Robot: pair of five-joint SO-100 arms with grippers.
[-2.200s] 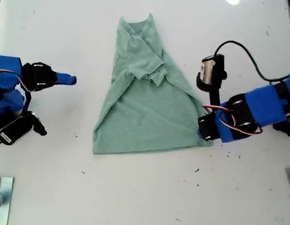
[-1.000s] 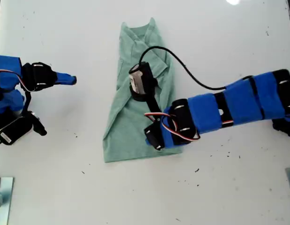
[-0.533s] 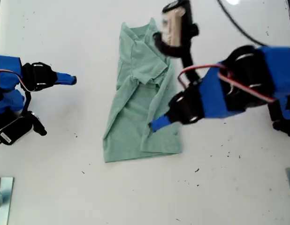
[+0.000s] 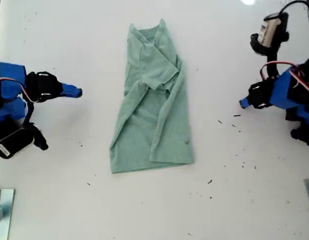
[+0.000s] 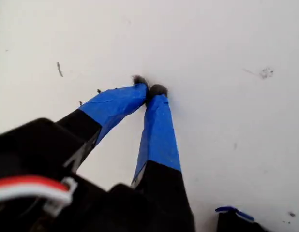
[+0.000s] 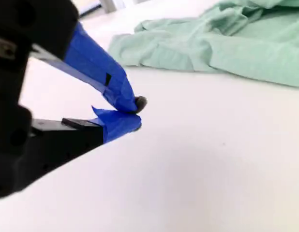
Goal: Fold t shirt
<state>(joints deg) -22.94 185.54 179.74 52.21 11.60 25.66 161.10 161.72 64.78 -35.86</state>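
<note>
1. Cloth lay flat on the white table (image 4: 154, 210): the t shirt (image 4: 153, 100), pale sage green, was folded lengthwise into a narrow strip. Its collar pointed to the exterior view's top and its hem to the bottom.
2. My first gripper (image 4: 243, 103) (image 5: 149, 89) stood well apart from the t shirt, on its exterior view's right side. Its blue-taped tips were pinched together on nothing, over bare table.
3. My second gripper (image 4: 77, 92) (image 6: 136, 112) hung well apart from the t shirt, on its exterior view's left side, pointing at it. Its jaws were likewise clenched and empty.
4. Small dark specks (image 4: 237, 116) dotted the table between the t shirt and my first gripper.
</note>
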